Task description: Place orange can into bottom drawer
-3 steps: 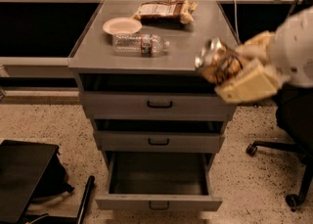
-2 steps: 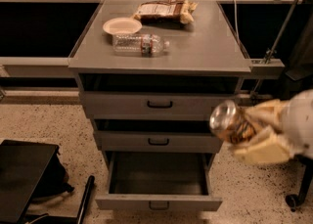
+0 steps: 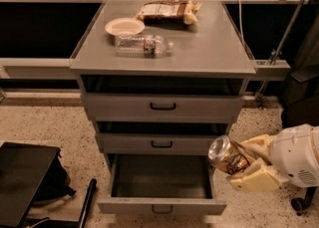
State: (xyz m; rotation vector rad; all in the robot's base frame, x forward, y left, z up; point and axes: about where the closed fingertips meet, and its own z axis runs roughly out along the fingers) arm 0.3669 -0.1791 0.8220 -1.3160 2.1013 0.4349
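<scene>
1. The gripper [image 3: 239, 162] hangs low on the right of the camera view. Its two cream fingers [image 3: 251, 178] are closed on the orange can [image 3: 223, 153], one above it and one below.
2. The can lies tilted between the jaws, with one silver end turned up and to the left and its printed side running back into the grip.
3. The can is just outside the right wall of the bottom drawer [image 3: 129, 205] and appears to be above it, level with the gap under the middle drawer [image 3: 199, 144]. Can and drawer are apart.
4. The bottom drawer is pulled well out. Its dark floor shows from wall to wall and is open from above in front of the middle drawer's face.
5. The top drawer [image 3: 114, 106] and the middle drawer are pushed in.
6. On the cabinet top [image 3: 214, 48], far above the gripper, a water bottle [image 3: 143, 45] lies on its side. A small plate [image 3: 124, 26] and a snack bag [image 3: 167, 10] sit behind it.
7. To the right, a chair wheel [image 3: 299, 205] sits on the speckled floor [image 3: 55, 127] beneath the arm.
</scene>
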